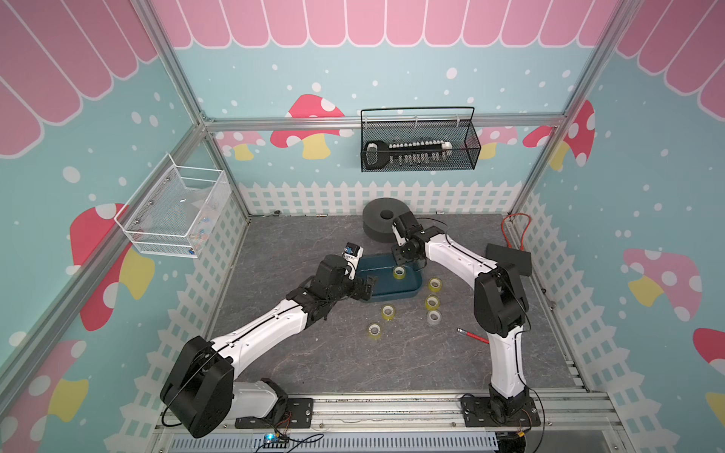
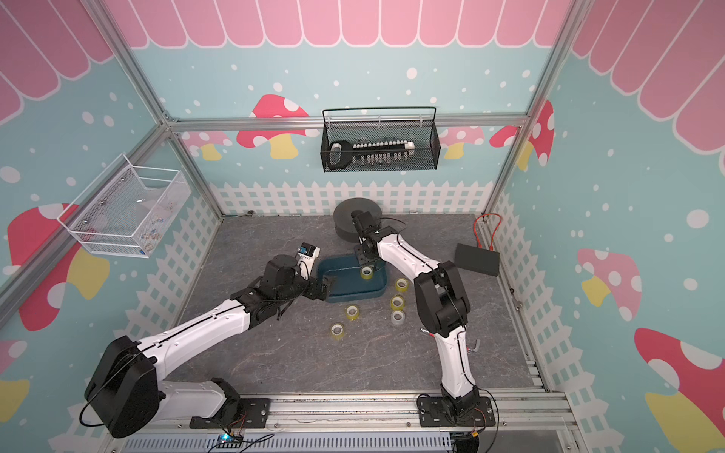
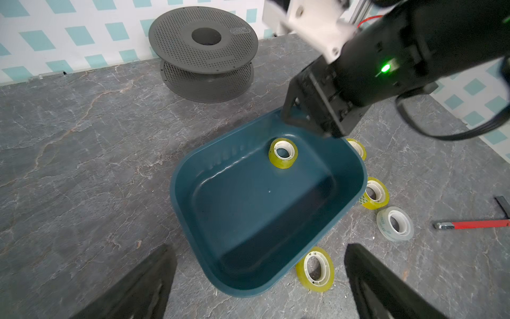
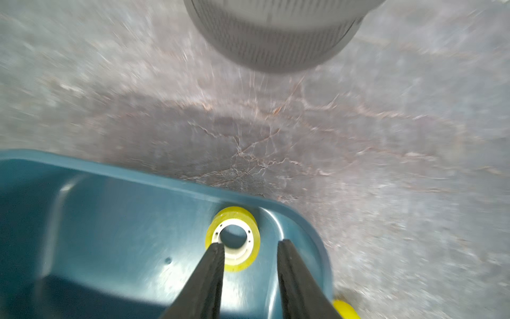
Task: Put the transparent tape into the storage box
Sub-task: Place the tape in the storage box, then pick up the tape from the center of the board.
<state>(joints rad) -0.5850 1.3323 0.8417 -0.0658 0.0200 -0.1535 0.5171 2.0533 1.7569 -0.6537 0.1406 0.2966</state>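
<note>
One tape roll point(image 1: 399, 272) point(image 3: 283, 163) lies hole up inside the storage box point(image 1: 378, 288), in the corner that sits at the box's upper right in both top views. The box rests on the grey table point(image 1: 314, 353) near the middle of the frame. The right gripper point(image 4: 251, 243) hangs just above that roll with its fingers parted and nothing between them. The left wrist view shows a gap between it and the roll. The left gripper point(image 3: 258, 248) is spread wide and empty at the box's left end in both top views.

Five more rolls lie on the table outside the box. In a top view, a yellow roll point(image 1: 434, 284) is just beside the box's right edge. Another yellow roll point(image 1: 432, 302) is below it, and a clear roll point(image 1: 433, 317) is lowest in that column. Two further yellow rolls point(image 1: 387, 312) point(image 1: 374, 329) lie below the box.

A dark perforated spool point(image 1: 378, 219) stands above the box, partly behind the right arm. A red-handled tool point(image 1: 474, 336) lies at the lower right of the table.
</note>
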